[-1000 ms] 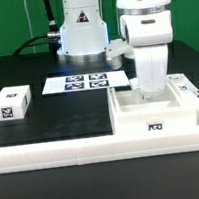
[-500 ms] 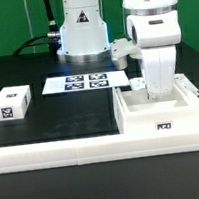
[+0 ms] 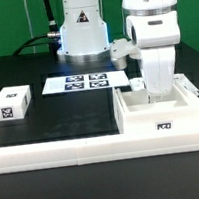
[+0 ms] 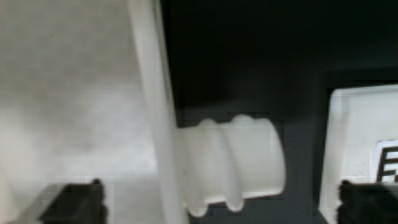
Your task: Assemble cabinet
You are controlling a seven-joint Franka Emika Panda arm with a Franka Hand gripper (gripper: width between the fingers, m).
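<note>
cabinet (image 3: 141, 126) and claw (image 4: 217, 200) shifted toward exterior view's right; claw spread apart; tag marker (image 3: 161, 127) on cabinet front.

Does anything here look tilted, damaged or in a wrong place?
Nothing stands out. The large white boxy plastic cabinet sits level and square against the long low white border rail; the small white tagged block lies flat.

Gripper (image 4: 217, 200) fingertips (image 4: 71, 199) cropped, blurred.
</note>
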